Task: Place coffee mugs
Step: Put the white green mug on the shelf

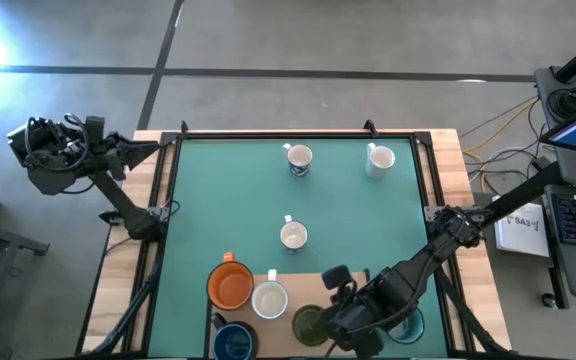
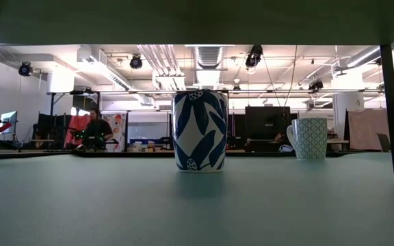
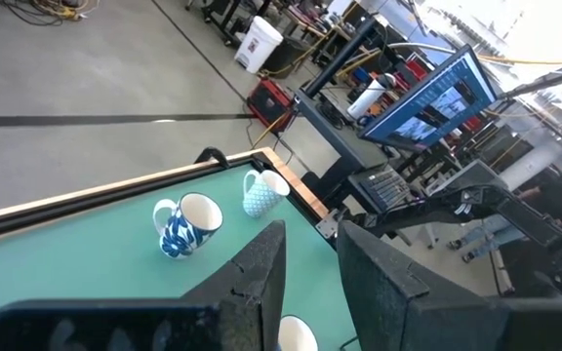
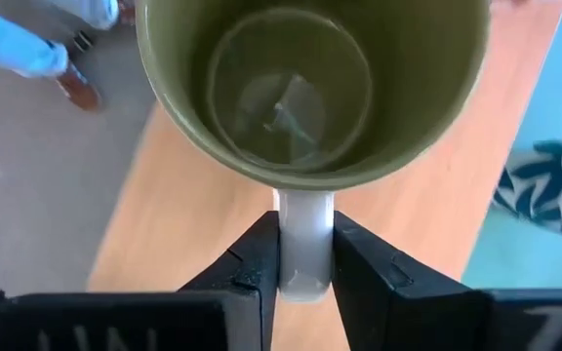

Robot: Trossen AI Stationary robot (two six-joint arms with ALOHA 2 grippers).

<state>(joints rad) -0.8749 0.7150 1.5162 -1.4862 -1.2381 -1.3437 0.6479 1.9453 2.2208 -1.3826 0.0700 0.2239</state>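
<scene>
Olive-green mug (image 4: 305,93) sits directly ahead of the right gripper (image 4: 305,258), and honestly that's the whole story for what comes next. Its white handle (image 4: 303,244) points straight back into the claw, sandwiched between the two dark fingers (image 4: 247,268), which look pressed against both sides of it. So I'd call that clamped on the handle, mouth of the mug facing the wrist camera, standing upright as far as I can tell.

From above, that mug (image 1: 309,324) is at the near edge of the table on the wooden strip, with the right gripper (image 1: 340,318) just beside it, on the side away from the white mug (image 1: 270,299) and the orange mug (image 1: 231,285). A dark blue mug (image 1: 234,342) is also in that cluster.

The handle runs in line with the fingers, so my guess is a straight lift should carry it clear without twisting, though the white neighbour is close.

Left gripper (image 3: 310,263) hangs well off past the far left corner, fingers a little apart and holding nothing, way farther from the mug than the right one.
</scene>
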